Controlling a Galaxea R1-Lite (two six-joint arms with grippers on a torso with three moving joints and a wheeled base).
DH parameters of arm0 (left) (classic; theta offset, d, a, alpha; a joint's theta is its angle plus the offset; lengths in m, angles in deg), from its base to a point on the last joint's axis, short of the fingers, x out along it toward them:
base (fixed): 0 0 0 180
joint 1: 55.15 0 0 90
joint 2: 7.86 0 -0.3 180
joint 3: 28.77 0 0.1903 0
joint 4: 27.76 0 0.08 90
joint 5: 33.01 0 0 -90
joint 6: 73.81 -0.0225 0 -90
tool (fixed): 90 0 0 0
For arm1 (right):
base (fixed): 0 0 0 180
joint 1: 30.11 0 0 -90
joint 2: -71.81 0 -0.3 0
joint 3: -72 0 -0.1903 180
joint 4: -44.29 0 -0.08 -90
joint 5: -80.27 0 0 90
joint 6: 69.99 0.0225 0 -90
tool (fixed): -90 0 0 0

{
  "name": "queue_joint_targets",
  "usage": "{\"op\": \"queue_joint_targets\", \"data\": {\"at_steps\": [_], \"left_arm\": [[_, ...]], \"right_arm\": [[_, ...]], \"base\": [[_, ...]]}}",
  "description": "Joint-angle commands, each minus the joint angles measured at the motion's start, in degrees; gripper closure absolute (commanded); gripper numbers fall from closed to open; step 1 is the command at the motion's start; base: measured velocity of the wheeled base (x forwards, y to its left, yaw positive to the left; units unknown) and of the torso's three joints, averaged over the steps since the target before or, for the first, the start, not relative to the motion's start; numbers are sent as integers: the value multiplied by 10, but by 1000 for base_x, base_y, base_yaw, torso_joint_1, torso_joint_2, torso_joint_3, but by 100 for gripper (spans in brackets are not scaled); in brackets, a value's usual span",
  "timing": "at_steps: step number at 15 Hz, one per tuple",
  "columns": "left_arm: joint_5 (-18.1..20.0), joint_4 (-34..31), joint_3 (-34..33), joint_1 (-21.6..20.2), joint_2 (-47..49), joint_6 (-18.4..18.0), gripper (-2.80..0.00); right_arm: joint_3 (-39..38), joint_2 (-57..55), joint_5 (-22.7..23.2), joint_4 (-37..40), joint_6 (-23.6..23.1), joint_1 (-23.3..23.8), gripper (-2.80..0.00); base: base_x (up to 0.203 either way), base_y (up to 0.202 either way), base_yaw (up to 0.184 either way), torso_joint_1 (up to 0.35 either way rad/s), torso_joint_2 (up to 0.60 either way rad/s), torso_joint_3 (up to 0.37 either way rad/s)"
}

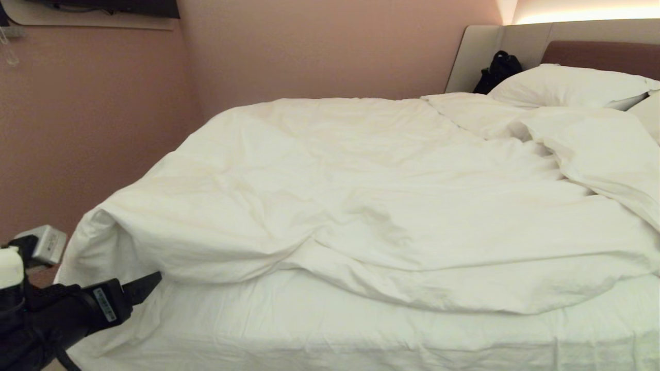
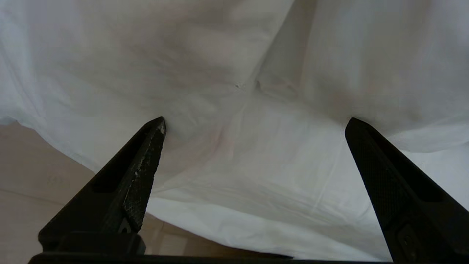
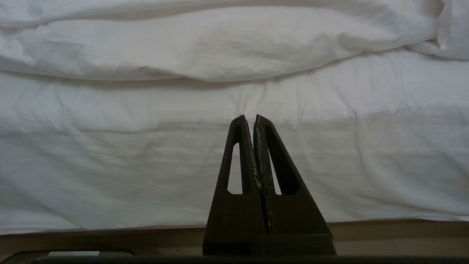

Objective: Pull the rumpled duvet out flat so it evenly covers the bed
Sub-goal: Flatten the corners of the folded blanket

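Duvet (image 1: 361, 196): lay rumpled and bunched across the bed (image 1: 319, 330), its near edge pulled back from the foot; you had its left corner hanging directly ahead of your left gripper (image 1: 149, 286).
Sheet (image 1: 309, 324): you saw a bare white strip of it along the foot, between the duvet's edge and your grippers.
Left gripper: you held it low at the bed's near left corner, jaws spread to their widest with nothing between them; in your left wrist view the fingertips (image 2: 155, 126) pointed into draped white cloth, and whether they touched it could not be told.
Right gripper (image 3: 253, 118): you kept it pressed fully closed and empty, out of your head view, aimed at the sheeted side of the mattress, with the duvet's fold (image 3: 220, 47) above and beyond its tips.
Pillows (image 1: 567, 85): lay at the far end from both your grippers, against the headboard (image 1: 603, 54).
Black bag (image 1: 497, 69): sat beside the pillows, well apart from your grippers.
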Motion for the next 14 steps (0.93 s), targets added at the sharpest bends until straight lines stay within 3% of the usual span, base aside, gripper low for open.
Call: {"op": "queue_joint_targets", "data": {"at_steps": [1,8,14], "left_arm": [[-1,5,9,9,64,2,-280],[-11,2,58,26,181,33,-280],[-173,-2,35,30,198,1,-280]], "right_arm": [[0,-1,0,-1,0,0,0],[0,-1,0,-1,0,0,0],[0,-1,0,-1,0,0,0]], "base": [[0,0,0,0,0,0],[0,0,0,0,0,0],[0,0,0,0,0,0]]}}
